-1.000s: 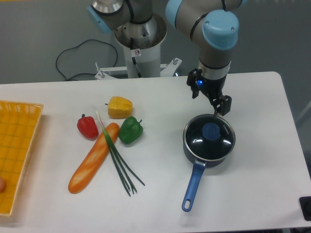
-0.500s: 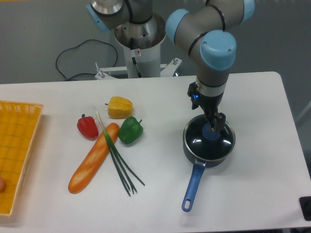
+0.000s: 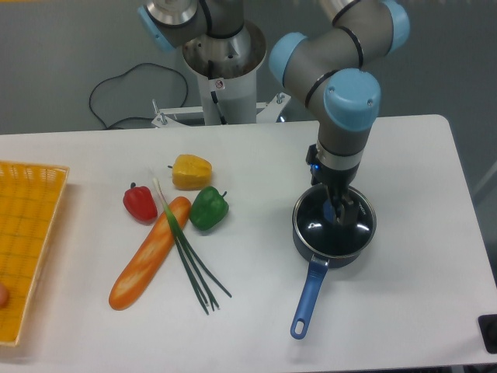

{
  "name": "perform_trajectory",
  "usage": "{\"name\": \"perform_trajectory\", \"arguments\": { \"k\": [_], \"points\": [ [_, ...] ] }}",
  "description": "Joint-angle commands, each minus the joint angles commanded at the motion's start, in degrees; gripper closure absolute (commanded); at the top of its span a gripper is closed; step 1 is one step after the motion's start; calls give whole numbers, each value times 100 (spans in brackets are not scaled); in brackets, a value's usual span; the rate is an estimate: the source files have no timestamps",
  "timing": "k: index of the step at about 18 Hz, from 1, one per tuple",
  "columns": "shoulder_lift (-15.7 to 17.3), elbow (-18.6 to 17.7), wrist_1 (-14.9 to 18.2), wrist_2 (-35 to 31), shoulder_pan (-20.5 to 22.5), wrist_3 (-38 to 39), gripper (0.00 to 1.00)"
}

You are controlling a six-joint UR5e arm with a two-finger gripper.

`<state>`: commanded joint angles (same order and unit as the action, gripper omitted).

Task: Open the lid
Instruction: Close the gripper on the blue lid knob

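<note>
Lid point(image 3: 318, 229) sits on the saucepan point(image 3: 309, 250), unlifted; gripper point(image 3: 340, 214) down at its knob, open, not grasping it.

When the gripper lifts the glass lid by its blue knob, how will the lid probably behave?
The lid looks like rigid glass with a metal rim, so it should stay flat, not flex. Once held only by its small centre knob at the gripper, it may swing or tilt. Glass is likely fragile and smooth, so a slip onto the saucepan could chip it.

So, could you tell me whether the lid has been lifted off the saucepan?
No, the lid sits flat on the saucepan, with the gripper at its knob.
</note>
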<state>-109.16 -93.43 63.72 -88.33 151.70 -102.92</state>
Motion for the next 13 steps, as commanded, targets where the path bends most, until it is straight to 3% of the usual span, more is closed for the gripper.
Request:
{"name": "perform_trajectory", "arguments": {
  "k": [13],
  "points": [
    [-106,0,-26,-307,70,-237,0]
  ]
}}
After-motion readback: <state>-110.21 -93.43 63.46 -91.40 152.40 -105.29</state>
